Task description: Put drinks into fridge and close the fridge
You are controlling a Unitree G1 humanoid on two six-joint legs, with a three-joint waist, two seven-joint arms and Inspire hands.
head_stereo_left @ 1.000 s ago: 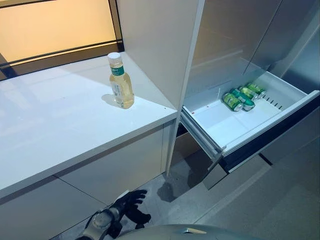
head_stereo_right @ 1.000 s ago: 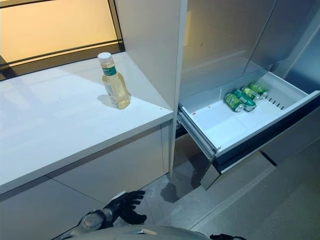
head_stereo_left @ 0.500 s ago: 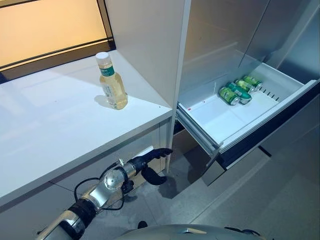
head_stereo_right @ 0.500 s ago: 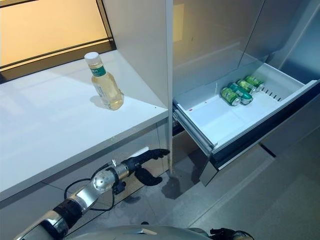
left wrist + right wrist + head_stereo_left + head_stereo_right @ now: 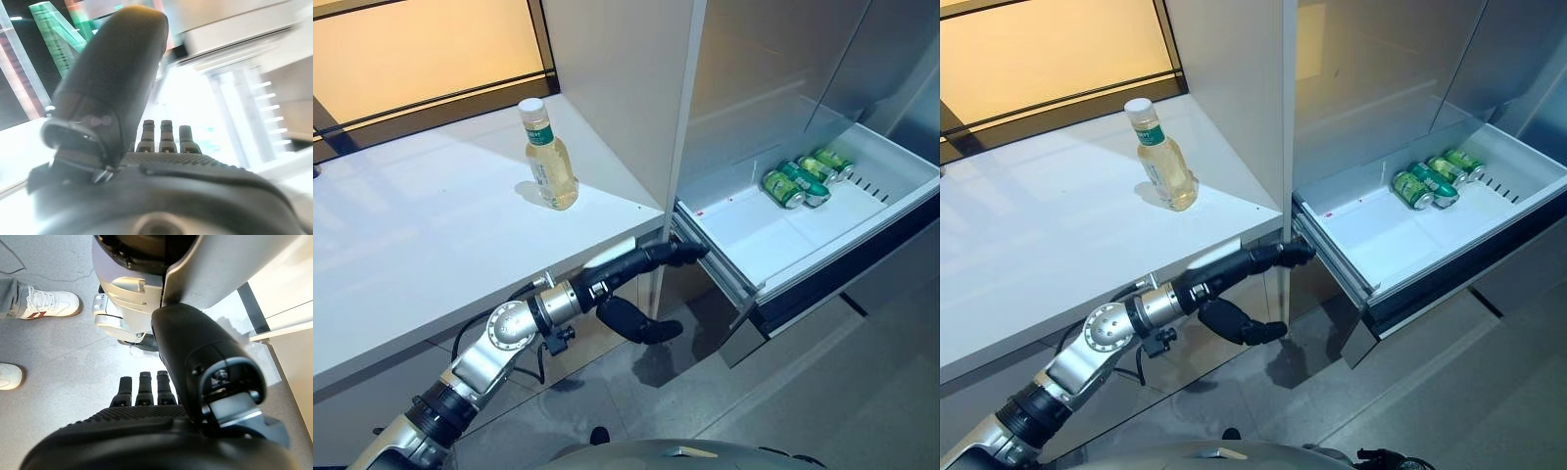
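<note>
The bottle stood upright on the counter, its long axis vertical, well back from the counter's front edge. The left hand reached out below that edge with fingers straight and thumb spread, empty, so the bottle lay up and back from it. The right hand hung low over the floor, open and empty; the left was nearer. One bottle remained on the counter; four cans lay in the open drawer, right of the counter.
</note>
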